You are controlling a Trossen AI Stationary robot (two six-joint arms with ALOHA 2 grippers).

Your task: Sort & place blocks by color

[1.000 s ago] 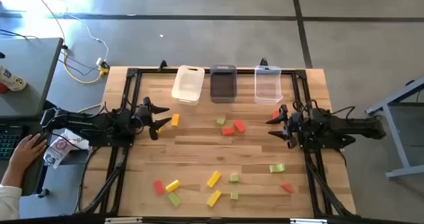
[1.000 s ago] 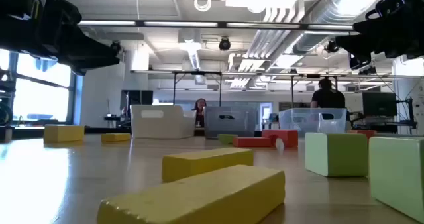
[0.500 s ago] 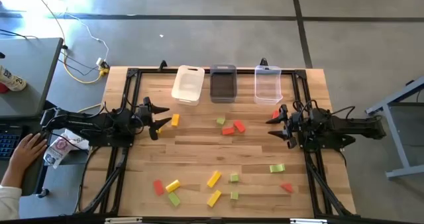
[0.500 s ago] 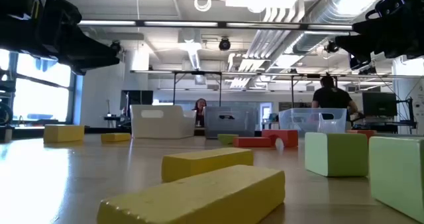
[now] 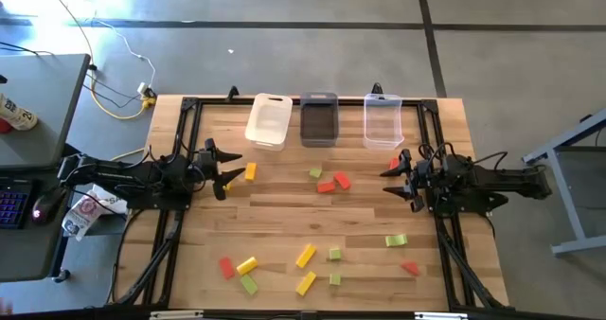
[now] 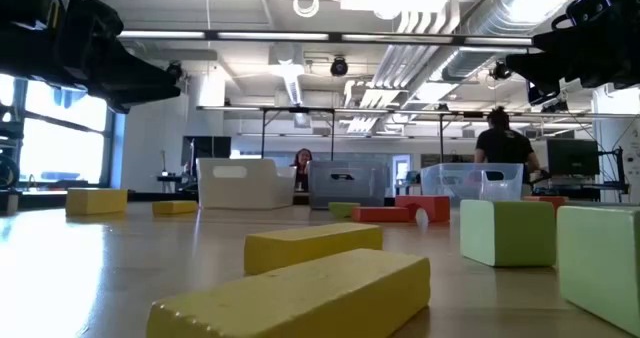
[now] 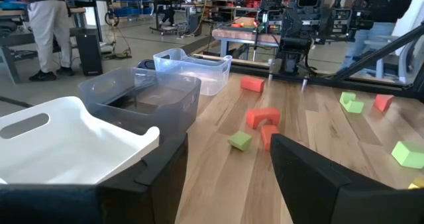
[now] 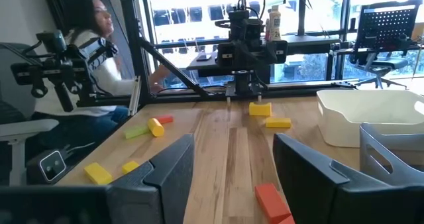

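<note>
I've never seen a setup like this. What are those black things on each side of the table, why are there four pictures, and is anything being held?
Those are two robot arms. The left gripper and right gripper each end in two open fingers, holding nothing. One picture looks straight down, one sits at tabletop level, and two come from cameras on the arms' wrists. On the wooden table lie small yellow, light green and red toy blocks. At the far edge stand a white plastic bin, a grey plastic bin and a clear plastic bin, all without blocks.
</note>
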